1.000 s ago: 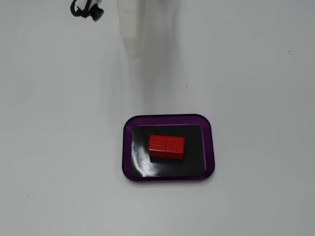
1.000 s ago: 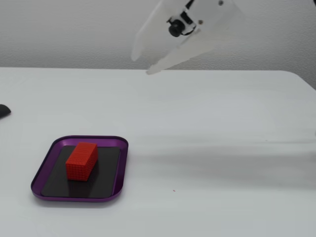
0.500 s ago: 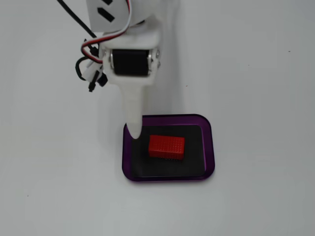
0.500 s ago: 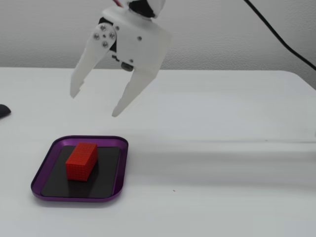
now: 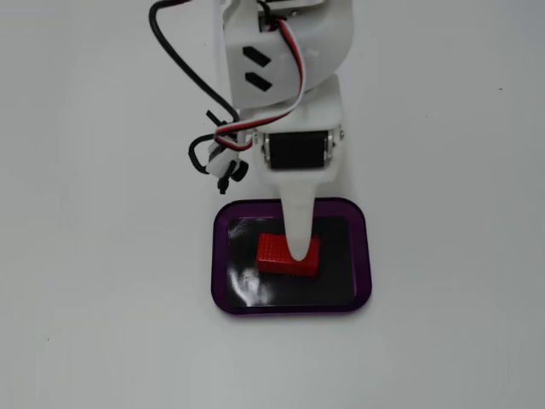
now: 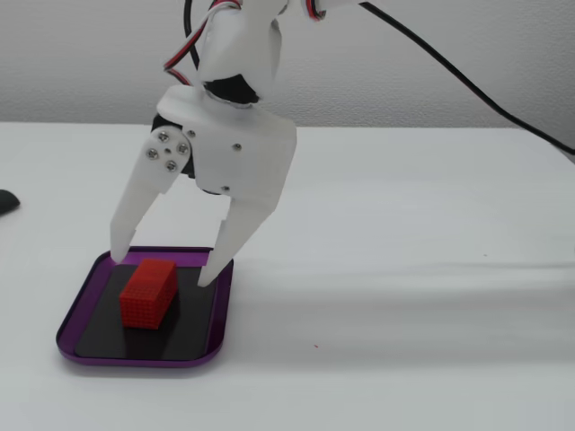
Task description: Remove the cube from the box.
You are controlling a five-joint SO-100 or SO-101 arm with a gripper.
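The red ribbed cube (image 5: 274,255) lies on the black bottom of the purple-rimmed box (image 5: 219,266); it also shows in the other fixed view (image 6: 148,294), inside the box (image 6: 135,357). My white gripper (image 6: 163,268) is open, lowered into the box, with one finger on each side of the cube and the tips near the cube's upper part. The fingers do not appear to touch it. In a fixed view from above, the gripper (image 5: 298,250) shows as one finger in front of the cube, hiding the other finger.
The white tabletop (image 6: 404,305) spreads around the box. A small dark object (image 6: 5,200) lies at the left edge in a fixed view. Black and coloured cables (image 5: 183,68) hang beside the arm.
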